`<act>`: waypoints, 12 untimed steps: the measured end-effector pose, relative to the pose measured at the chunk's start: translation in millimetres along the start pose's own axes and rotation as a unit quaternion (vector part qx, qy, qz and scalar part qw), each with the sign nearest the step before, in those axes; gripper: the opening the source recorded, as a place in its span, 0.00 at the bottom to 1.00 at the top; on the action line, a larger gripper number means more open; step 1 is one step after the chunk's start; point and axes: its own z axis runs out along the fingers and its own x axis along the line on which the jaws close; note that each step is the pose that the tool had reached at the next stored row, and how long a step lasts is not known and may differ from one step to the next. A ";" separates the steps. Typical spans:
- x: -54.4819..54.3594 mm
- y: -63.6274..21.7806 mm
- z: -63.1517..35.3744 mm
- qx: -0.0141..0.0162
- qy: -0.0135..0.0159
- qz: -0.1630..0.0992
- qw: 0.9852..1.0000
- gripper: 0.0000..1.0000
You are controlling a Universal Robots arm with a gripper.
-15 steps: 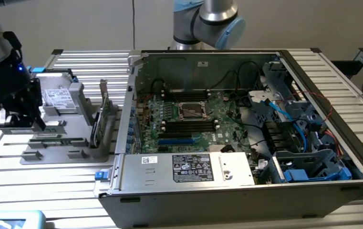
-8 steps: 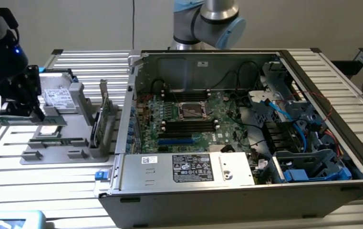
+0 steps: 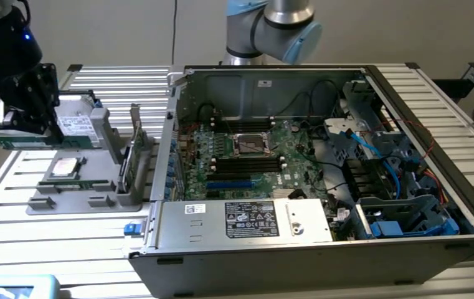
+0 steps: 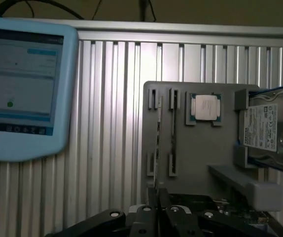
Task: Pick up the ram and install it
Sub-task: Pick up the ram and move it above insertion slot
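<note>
One stick of ram (image 3: 22, 142) is clamped in the gripper (image 3: 27, 132) and hangs well above the gray tray (image 3: 69, 199), clear of its holders. In the wrist view the fingers (image 4: 142, 217) are drawn nearly together on the thin board. The board runs edge-on away from them over the tray's narrow slots.

**Step in hand.** The pick appears complete; the installation is not yet done. The computer case (image 3: 303, 268) lies open just beside the tray, on the exterior view's right of it, with the motherboard (image 3: 291, 156) exposed.

**Requirement for the move to the case (a judgement).**
- The stick has to travel from the tray to the long black memory slots (image 3: 245, 165) beside the processor socket (image 3: 251, 144).
- Its lower edge has to line up with one slot before it is pressed straight down.
- The upright expansion card (image 3: 135, 140) at the tray's case-side end and the case wall facing the tray both call for clearance.

**Markings.**
- The hard drive (image 3: 79, 121), standing at the tray's far end, carries a white label with bar codes. Its print is too small to read.
- The processor (image 3: 64, 167), lying in the tray, has lid markings that are not legible.
- The power supply (image 3: 251, 219), inside the case well apart from the tray, carries a black-and-white label with logos. No word can be made out.
- The blue-rimmed pendant (image 4: 23, 84) lies near the tray. Its screen text is unreadable, and a red button sits at its edge.
</note>
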 end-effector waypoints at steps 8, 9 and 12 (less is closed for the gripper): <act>4.5 -32.8 -35.8 -0.001 -0.001 0.000 1.000 0.13; 4.9 -37.1 -38.8 -0.002 -0.001 0.000 1.000 0.13; 5.8 -50.6 -43.7 -0.002 -0.001 0.000 1.000 0.13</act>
